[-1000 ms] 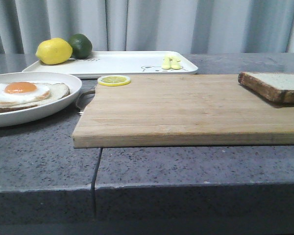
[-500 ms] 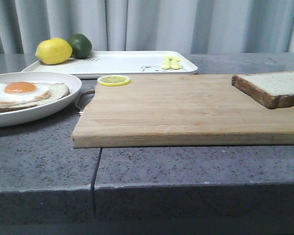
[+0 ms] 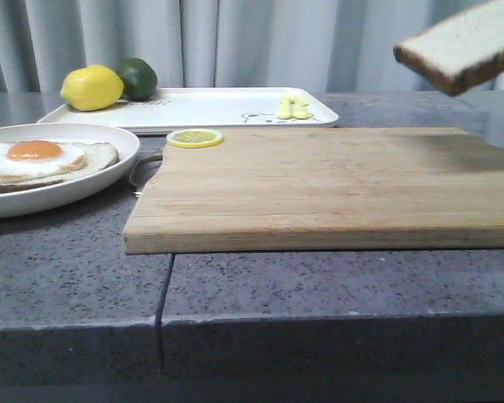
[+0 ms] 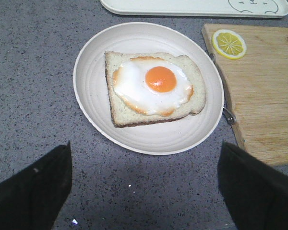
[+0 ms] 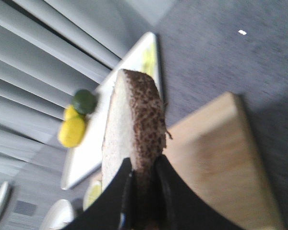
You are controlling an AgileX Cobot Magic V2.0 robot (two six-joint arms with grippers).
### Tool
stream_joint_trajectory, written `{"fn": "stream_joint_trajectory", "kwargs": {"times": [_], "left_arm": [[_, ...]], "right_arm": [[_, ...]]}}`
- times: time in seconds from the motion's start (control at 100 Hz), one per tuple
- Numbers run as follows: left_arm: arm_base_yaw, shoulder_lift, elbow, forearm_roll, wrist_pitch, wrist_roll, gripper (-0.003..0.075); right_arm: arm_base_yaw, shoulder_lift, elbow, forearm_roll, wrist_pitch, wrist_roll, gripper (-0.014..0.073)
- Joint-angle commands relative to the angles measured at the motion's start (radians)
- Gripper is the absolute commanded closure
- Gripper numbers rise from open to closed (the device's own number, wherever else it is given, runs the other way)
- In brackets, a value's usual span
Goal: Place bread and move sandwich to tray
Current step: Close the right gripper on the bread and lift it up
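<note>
Bread [image 3: 462,46] between right fingers [image 5: 122,196]

The bench [image 3: 76,277] is dark grey speckled stone, with a seam running from the front edge toward the board [image 3: 319,189]. Directly on it lie three flat carriers. The wooden board sits at the middle and right, one corner just beside the plate [image 3: 109,172]. The round white plate rests at the left, its rim close to the board's metal handle. The white tray [image 3: 210,109] lies at the back, just behind the board's far edge. A lemon slice [image 3: 195,138] sits at the board's far left corner; it does not touch the bench.
</note>
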Motion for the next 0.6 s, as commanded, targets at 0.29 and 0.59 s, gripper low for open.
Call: {"fn": "stream_joint_trajectory", "kwargs": {"times": [0.29, 0.59], "left_arm": [[0.004, 0.002, -0.034, -0.024, -0.064, -0.002, 0.0146], [0.004, 0.002, -0.034, -0.024, -0.064, -0.002, 0.0146]], "right_arm": [[0.352, -0.146, -0.051, 0.195, -0.238, 0.062, 0.0651], [0.712, -0.123, -0.110, 0.195, -0.599, 0.086, 0.0652]]}}
